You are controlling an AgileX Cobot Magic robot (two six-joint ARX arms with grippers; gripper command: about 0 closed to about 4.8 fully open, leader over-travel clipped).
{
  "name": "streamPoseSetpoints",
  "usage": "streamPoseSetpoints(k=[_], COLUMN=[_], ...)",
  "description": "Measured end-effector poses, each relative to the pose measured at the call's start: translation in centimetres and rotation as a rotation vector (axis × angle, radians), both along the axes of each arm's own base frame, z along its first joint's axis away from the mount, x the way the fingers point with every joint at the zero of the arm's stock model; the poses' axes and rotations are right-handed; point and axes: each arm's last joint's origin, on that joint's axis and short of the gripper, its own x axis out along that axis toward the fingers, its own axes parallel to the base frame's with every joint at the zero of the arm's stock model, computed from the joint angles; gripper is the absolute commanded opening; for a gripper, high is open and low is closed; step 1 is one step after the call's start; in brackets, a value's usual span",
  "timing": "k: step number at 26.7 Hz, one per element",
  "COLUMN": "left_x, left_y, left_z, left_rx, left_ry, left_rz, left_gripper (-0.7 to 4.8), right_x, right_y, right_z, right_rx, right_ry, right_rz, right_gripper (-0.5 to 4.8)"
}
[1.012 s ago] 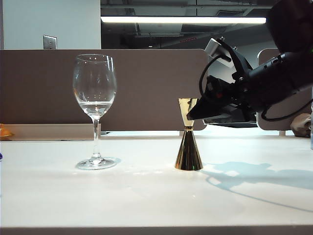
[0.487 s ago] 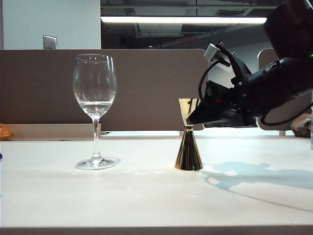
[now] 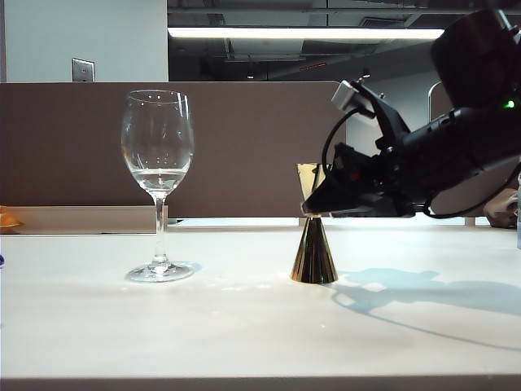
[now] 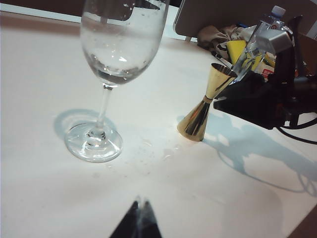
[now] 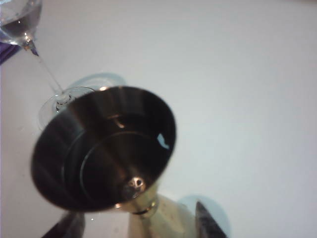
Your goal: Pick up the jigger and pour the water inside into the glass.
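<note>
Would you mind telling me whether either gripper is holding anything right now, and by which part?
Nothing is held. The right gripper stands open with its fingers on either side of the shiny gold hourglass-shaped metal jigger near its waist. The left gripper is shut on nothing.

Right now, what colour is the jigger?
Shiny gold; the jigger shows it best in the left wrist view.

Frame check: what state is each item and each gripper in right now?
jigger: upright on the table, ungrasped.
wine glass: upright, shallow water in the bowl.
right gripper: open, fingers on either side of the jigger's waist.
left gripper: shut, hanging above the table near the glass.
</note>
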Motion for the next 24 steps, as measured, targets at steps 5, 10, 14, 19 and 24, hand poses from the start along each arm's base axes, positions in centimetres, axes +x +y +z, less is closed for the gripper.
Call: streamPoseSetpoints(k=[5, 10, 14, 19, 24], left_x=[0.0, 0.0, 0.0, 0.0, 0.0], left_y=[0.0, 0.0, 0.0, 0.0, 0.0], left_z=[0.0, 0.0, 0.0, 0.0, 0.0], left_rx=[0.000, 0.000, 0.000, 0.000, 0.000], left_ry=[0.000, 0.000, -0.001, 0.000, -0.001], left_rz=[0.000, 0.000, 0.000, 0.000, 0.000], left_gripper=[-0.05, -0.05, -0.05, -0.05, -0.05], right_x=[0.4, 1.1, 1.6, 1.6, 1.6], right_y=[0.4, 0.7, 0.9, 0.9, 1.0], right_z=[-0.7, -0.6, -0.4, -0.5, -0.7], right_rx=[-0.006, -0.002, 0.000, -0.001, -0.003], right_ry=[0.014, 0.006, -0.001, 0.002, 0.005], right_rz=[0.005, 0.007, 0.007, 0.007, 0.007], right_gripper=[2.84, 2.84, 2.83, 2.70, 2.41])
